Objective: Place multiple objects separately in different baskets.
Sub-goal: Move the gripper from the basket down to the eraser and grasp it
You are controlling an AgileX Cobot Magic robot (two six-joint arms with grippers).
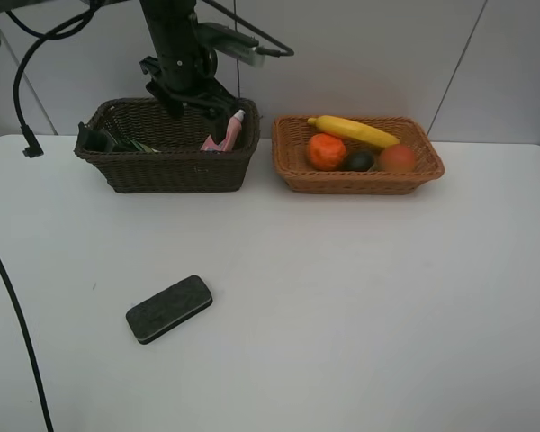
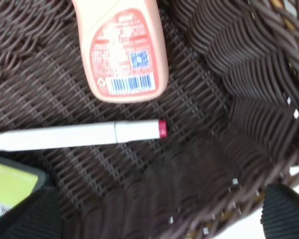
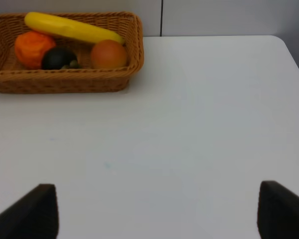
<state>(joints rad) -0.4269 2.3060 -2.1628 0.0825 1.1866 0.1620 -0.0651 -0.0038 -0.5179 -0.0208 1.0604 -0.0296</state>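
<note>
My left gripper (image 1: pixel 191 101) hangs open and empty over the dark brown basket (image 1: pixel 166 171). In the left wrist view its fingertips (image 2: pixel 30 216) frame the basket floor. There lie the small pink bottle (image 2: pixel 122 50), the white pink-tipped marker (image 2: pixel 79 134) and a corner of the dark green pump bottle (image 2: pixel 10 184). The pink bottle (image 1: pixel 234 130) leans in the basket's right end. The light tan basket (image 1: pixel 355 180) holds the banana (image 1: pixel 353 130), orange (image 1: pixel 326 151), mangosteen (image 1: pixel 359 161) and red-orange fruit (image 1: pixel 397 157). The black felt eraser (image 1: pixel 169 309) lies on the table in front. My right gripper (image 3: pixel 154 211) is open over bare table.
The white table (image 1: pixel 342 297) carries both baskets along its back edge against a grey wall. A black cable (image 1: pixel 18 90) hangs at the left. The tan basket (image 3: pixel 65 79) with its fruit lies ahead of the right gripper in the right wrist view.
</note>
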